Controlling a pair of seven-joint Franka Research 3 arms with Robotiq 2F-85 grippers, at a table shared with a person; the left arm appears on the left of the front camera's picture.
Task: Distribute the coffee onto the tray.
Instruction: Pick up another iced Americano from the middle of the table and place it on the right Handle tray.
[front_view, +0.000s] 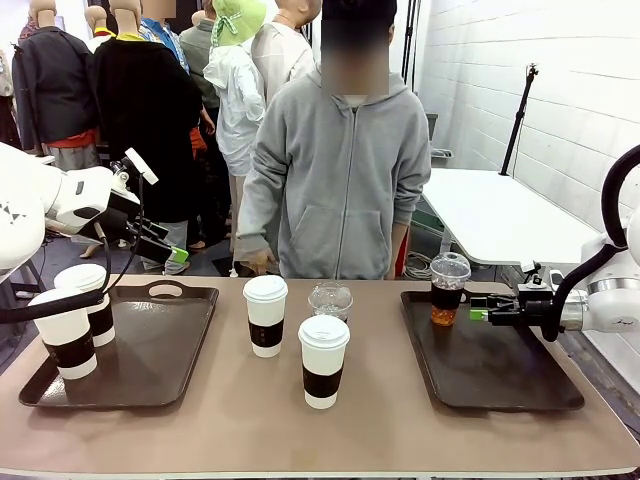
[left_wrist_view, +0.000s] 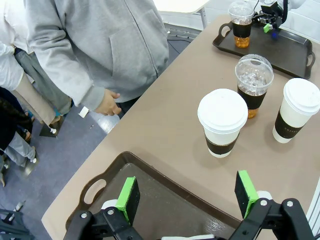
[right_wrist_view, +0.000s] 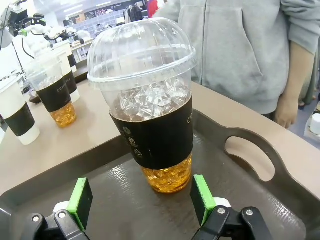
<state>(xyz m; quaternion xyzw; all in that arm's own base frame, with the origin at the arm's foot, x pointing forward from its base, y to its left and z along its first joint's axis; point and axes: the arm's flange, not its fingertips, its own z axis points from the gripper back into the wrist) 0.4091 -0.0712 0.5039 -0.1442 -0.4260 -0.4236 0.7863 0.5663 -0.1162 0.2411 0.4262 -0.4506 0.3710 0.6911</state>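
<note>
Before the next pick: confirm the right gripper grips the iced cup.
No, the right gripper is open, pads short of the cup.

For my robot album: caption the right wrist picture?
Right gripper, open, faces a dome-lidded iced cup standing on the dark tray.

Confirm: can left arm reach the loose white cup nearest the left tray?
Likely yes. The left claw hangs open over the left tray, with bare table between it and that white cup; the dome-lidded cup beyond stands close.

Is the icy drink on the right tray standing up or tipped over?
Standing up. The dome-lidded iced cup sits flat on the right tray, lid on top, in front of the open right claw.
</note>
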